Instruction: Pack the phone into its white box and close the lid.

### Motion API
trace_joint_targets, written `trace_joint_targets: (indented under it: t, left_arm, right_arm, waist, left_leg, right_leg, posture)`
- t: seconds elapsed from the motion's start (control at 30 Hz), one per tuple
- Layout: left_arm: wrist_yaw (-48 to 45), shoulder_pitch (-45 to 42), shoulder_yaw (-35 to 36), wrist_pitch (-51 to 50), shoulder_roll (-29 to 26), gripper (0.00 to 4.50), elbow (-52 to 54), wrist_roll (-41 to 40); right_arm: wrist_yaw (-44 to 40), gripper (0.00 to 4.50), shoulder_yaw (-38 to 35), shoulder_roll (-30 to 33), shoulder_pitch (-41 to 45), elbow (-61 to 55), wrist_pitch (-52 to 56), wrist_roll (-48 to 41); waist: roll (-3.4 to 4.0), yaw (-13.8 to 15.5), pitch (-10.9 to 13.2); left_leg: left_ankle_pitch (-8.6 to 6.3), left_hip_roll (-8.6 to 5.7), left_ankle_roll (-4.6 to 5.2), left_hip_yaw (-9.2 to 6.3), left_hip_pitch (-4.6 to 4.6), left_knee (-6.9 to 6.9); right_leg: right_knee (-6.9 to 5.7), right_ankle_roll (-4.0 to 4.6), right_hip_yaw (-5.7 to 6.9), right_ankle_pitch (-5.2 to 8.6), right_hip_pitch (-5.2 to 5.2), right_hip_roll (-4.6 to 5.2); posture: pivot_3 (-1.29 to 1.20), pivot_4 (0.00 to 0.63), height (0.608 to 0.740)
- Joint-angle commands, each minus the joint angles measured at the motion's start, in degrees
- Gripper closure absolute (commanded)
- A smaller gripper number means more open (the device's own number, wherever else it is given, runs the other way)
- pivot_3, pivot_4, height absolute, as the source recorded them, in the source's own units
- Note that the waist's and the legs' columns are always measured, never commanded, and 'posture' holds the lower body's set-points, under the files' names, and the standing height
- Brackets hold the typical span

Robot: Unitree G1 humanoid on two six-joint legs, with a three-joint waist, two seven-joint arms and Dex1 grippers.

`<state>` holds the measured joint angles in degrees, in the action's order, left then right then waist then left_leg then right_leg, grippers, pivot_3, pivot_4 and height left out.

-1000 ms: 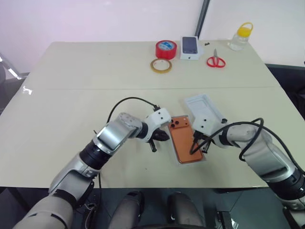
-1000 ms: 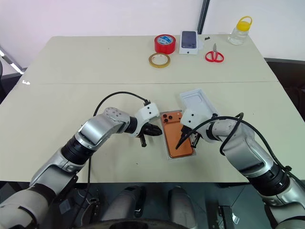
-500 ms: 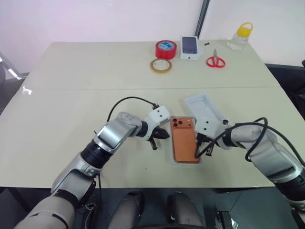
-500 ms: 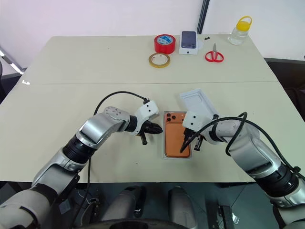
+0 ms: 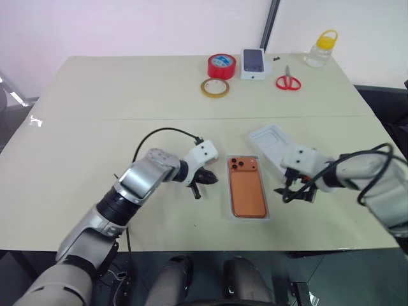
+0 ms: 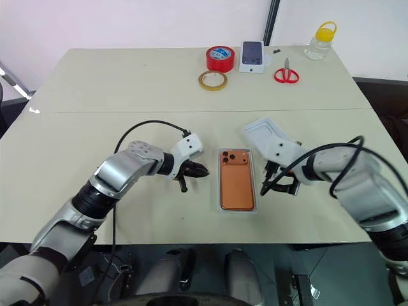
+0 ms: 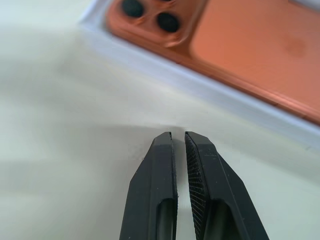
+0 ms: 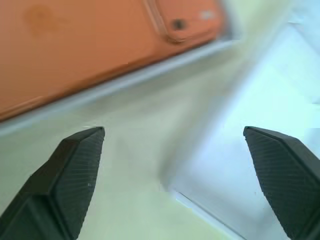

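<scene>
The phone (image 6: 237, 185) lay flat inside the white box (image 6: 256, 191), with its orange back up and its three dark lenses at the corner far from the robot. The thin white rim of the box showed around all sides of the phone. The box sat on the table (image 6: 115, 95), near the front edge, between the two arms.

The left gripper (image 6: 191, 171) was just beside the left side of the box, not touching it. In the left wrist view its two black fingers (image 7: 162, 185) stood almost together, with only a narrow slit between them, and nothing was between them.

The right gripper (image 5: 292, 190) was on the right side of the box, apart from it. In the right wrist view its fingers (image 8: 70, 175) were spread wide and they held nothing; the table and the edge of the box were seen between them.

The lid (image 6: 266, 132) lay behind the right gripper, turned at an angle to the box. The right hand covered its near end, so I could not tell if the hand touched it.

At the far side of the table there were a red tape roll (image 6: 220, 58), a tan tape ring (image 6: 213, 80), a small white box with a phone picture (image 6: 252, 56), red scissors (image 6: 287, 74) and a bottle with a yellow cap (image 6: 320, 39).
</scene>
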<state>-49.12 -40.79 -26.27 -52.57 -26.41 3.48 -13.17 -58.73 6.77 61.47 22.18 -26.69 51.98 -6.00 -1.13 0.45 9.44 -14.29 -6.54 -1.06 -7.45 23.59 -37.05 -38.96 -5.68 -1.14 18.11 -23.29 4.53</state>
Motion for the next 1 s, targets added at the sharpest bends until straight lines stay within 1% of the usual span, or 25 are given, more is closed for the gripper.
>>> trace_joint_targets:
  t: [0.03, 0.13, 0.23, 0.37, 0.47, 0.5, 0.57, 0.7, 0.77, 0.8, 0.9, 1.0]
  left_arm:
    - [-1.8, 0.9, 5.0, 6.8, -1.5, 4.07, 0.2, -0.9]
    - [-5.1, 2.3, 9.3, 13.4, -2.9, 4.07, 0.2, -2.8]
    - [-8.9, 4.3, 11.5, 18.1, -5.1, 4.07, 1.8, -4.2]
    - [-12.7, 7.3, 12.6, 23.4, -7.8, 4.07, 4.1, -4.7]
    - [-13.6, 8.9, 12.5, 24.4, -8.5, 4.07, 5.4, -4.5]
    - [-13.7, 9.3, 12.5, 24.7, -8.5, 4.07, 5.9, -4.5]
    - [-13.8, 10.2, 12.5, 25.1, -8.5, 4.07, 6.7, -4.5]
    - [-14.1, 11.7, 13.1, 25.8, -8.5, 4.07, 8.0, -5.2]
    - [-14.3, 12.5, 13.5, 26.0, -8.6, 4.07, 8.5, -5.6]
    - [-14.4, 12.8, 13.7, 26.2, -8.7, 4.07, 8.8, -5.7]
    - [-14.0, 13.6, 14.5, 26.5, -8.9, 4.07, 8.7, -5.8]
    - [-11.6, 14.5, 17.5, 26.3, -8.9, 4.07, 6.8, -6.0]
  right_arm:
    - [0.8, 0.13, -2.3, -1.2, 3.7, 1.5, 4.3, -2.8]
    - [5.1, 0.13, -1.5, -6.5, 8.6, 6.9, 13.1, -4.0]
    - [8.9, 0.13, -1.0, -11.2, 12.3, 12.3, 19.7, -4.6]
    - [11.9, 0.13, 1.1, -13.5, 14.8, 16.9, 22.7, -4.5]
    - [13.1, 0.13, 2.5, -14.4, 16.2, 19.5, 24.4, -5.0]
    - [13.5, 0.36, 3.3, -14.6, 16.3, 20.0, 24.4, -4.9]
    - [14.2, 0.96, 4.1, -15.1, 16.5, 20.7, 24.5, -5.0]
    - [15.9, 3.02, 3.6, -16.5, 17.6, 21.1, 26.6, -5.9]
    - [16.7, 4.12, 3.1, -16.8, 18.1, 20.8, 27.9, -6.4]
    - [17.1, 4.48, 2.6, -17.0, 18.4, 20.6, 28.5, -6.7]
    - [18.1, 4.48, 0.7, -17.0, 19.1, 19.4, 30.0, -7.8]
    - [18.2, 4.48, -6.3, -18.5, 21.5, 15.9, 33.4, -11.1]
  waist:
    - [0.00, -0.1, 0.0]
    - [0.00, -0.2, 0.0]
    - [0.01, -0.1, 0.0]
    - [0.02, 0.1, 0.0]
    - [0.02, 0.1, 0.0]
    - [0.02, 0.1, 0.0]
    - [0.02, 0.1, 0.0]
    - [0.03, -0.3, 0.0]
    - [0.03, -0.5, 0.0]
    - [0.03, -0.6, 0.0]
    - [0.03, -1.0, 0.0]
    - [0.05, -1.1, 0.0]
  left_leg:
    - [0.00, 0.01, 0.00, 0.00, 0.00, 0.00]
    - [0.00, 0.02, 0.00, 0.00, -0.01, -0.02]
    - [0.01, 0.01, -0.01, 0.01, -0.01, 0.00]
    - [0.01, 0.00, -0.01, 0.02, 0.00, 0.01]
    - [0.00, -0.01, -0.01, 0.03, 0.00, 0.01]
    - [0.00, -0.01, -0.01, 0.03, 0.00, 0.00]
    - [0.00, -0.01, 0.00, 0.03, 0.00, 0.01]
    - [0.00, 0.01, 0.00, 0.03, 0.00, 0.00]
    - [0.00, 0.02, 0.00, 0.03, -0.01, 0.01]
    - [0.00, 0.02, 0.00, 0.03, -0.01, 0.00]
    - [0.00, 0.01, 0.00, 0.03, 0.00, 0.00]
    - [0.00, 0.01, 0.00, 0.03, 0.00, 0.00]
  right_leg:
    - [0.00, 0.00, 0.00, 0.00, 0.00, 0.00]
    - [-0.01, 0.02, 0.00, -0.01, 0.01, 0.01]
    - [-0.02, 0.02, 0.00, -0.01, -0.01, 0.02]
    - [0.00, 0.02, -0.01, -0.01, -0.02, 0.04]
    - [0.01, 0.02, -0.02, -0.01, -0.02, 0.05]
    - [0.01, 0.02, -0.02, -0.01, -0.01, 0.05]
    - [0.01, 0.02, -0.01, -0.01, -0.01, 0.05]
    - [-0.01, 0.02, -0.02, -0.01, -0.02, 0.03]
    - [-0.07, 0.02, -0.02, -0.01, -0.03, 0.01]
    - [-0.07, 0.02, -0.01, -0.01, -0.03, 0.01]
    - [-0.07, 0.02, -0.02, -0.01, -0.03, 0.02]
    - [-0.08, 0.02, -0.01, -0.01, -0.04, 0.02]
  posture:
    - [0.00, 0.150, 0.740]
    - [0.00, 0.150, 0.740]
    - [0.00, 0.150, 0.740]
    - [0.00, 0.150, 0.740]
    - [0.00, 0.150, 0.740]
    - [0.00, 0.150, 0.740]
    - [0.00, 0.150, 0.740]
    - [0.00, 0.150, 0.740]
    - [0.00, 0.150, 0.740]
    - [0.00, 0.150, 0.740]
    - [0.00, 0.150, 0.740]
    - [0.00, 0.150, 0.740]
